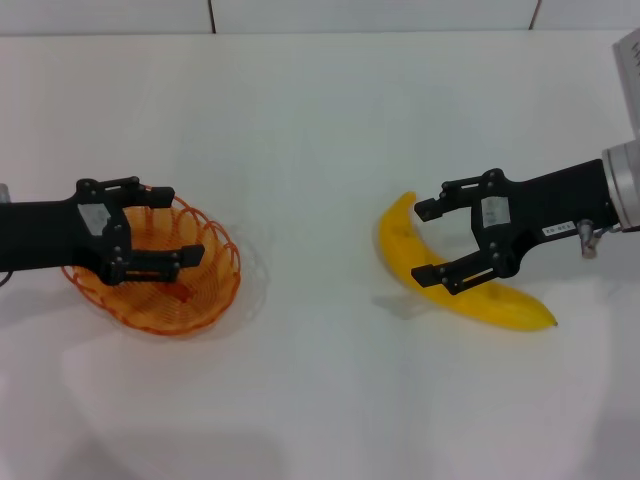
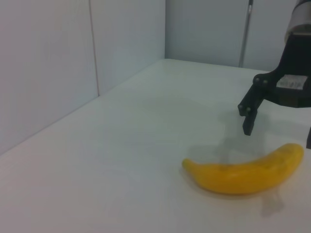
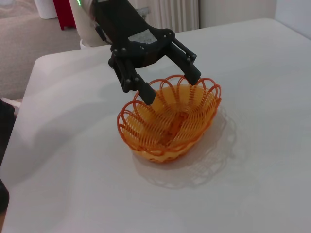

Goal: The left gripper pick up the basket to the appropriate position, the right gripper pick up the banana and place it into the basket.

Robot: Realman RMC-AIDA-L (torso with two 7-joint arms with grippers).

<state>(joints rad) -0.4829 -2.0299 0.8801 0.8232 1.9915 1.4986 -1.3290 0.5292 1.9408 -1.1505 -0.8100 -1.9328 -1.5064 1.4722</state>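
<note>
The orange wire-like basket (image 1: 185, 312) sits on the white table at the left; it also shows in the right wrist view (image 3: 165, 141). My left gripper (image 1: 182, 222) is open right over the basket, fingers spread above it; in the right wrist view the left gripper (image 3: 172, 87) hangs over the basket, gripping nothing. The yellow banana (image 1: 505, 303) lies on the table at the right; it also shows in the left wrist view (image 2: 243, 174). My right gripper (image 1: 428, 243) is open just over the banana's middle, one finger above it, the other beside its inner curve; the left wrist view shows the right gripper (image 2: 279, 136) too.
The white table (image 1: 320, 150) runs to a tiled wall at the back. Its rounded edge (image 3: 34, 63) shows in the right wrist view, with the floor and a red object (image 3: 63, 12) beyond. Between basket and banana is bare table.
</note>
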